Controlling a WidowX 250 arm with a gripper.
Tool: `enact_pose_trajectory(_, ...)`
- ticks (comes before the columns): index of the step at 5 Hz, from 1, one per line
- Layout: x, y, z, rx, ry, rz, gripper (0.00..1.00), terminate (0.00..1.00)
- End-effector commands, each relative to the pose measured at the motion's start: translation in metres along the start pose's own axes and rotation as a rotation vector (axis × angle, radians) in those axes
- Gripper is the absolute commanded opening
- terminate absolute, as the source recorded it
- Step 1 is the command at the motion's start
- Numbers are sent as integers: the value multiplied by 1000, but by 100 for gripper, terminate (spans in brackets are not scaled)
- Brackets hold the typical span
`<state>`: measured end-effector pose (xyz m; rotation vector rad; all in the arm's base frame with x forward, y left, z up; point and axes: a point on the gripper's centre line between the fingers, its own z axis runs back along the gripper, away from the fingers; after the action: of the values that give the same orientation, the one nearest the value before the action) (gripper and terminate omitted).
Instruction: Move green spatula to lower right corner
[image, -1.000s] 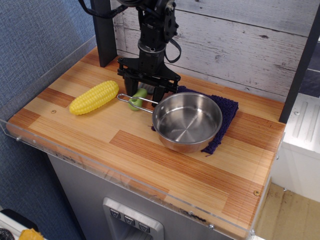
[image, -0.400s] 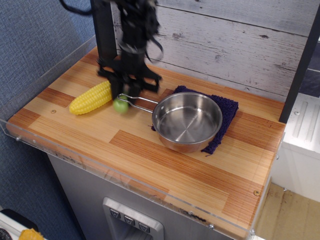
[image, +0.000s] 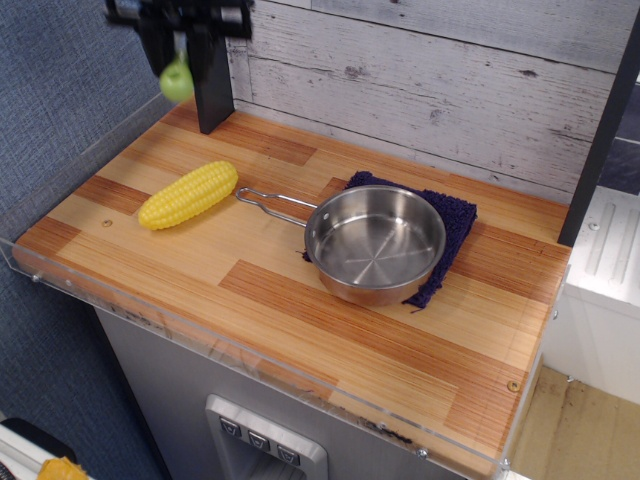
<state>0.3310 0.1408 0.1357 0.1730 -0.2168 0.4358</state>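
Observation:
My gripper (image: 178, 40) is high at the top left of the view, blurred by motion, well above the table's back left corner. It is shut on the green spatula (image: 177, 80), whose lime-green handle end hangs down below the fingers; the grey blade is hidden in the gripper. The lower right corner (image: 505, 395) of the striped wooden tabletop, with its small brass screw and clear acrylic rim, lies far off at the front right.
A yellow corn cob (image: 188, 194) lies at the left. A steel pan (image: 375, 242) with a thin wire handle (image: 272, 205) sits on a purple cloth (image: 450, 220) in the middle. A dark post (image: 212, 85) stands at the back left.
The gripper closed on the spatula beside the pan handle, moved left, then lifted it high toward the upper left. The pan and corn have not moved.

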Motion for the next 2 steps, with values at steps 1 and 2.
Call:
enact_pose_trajectory(1,-45,-37,42,-109,-44,-106,0,0)
enact_pose_trajectory(2,-82,-68,37,-127,-9,-198,0,0)
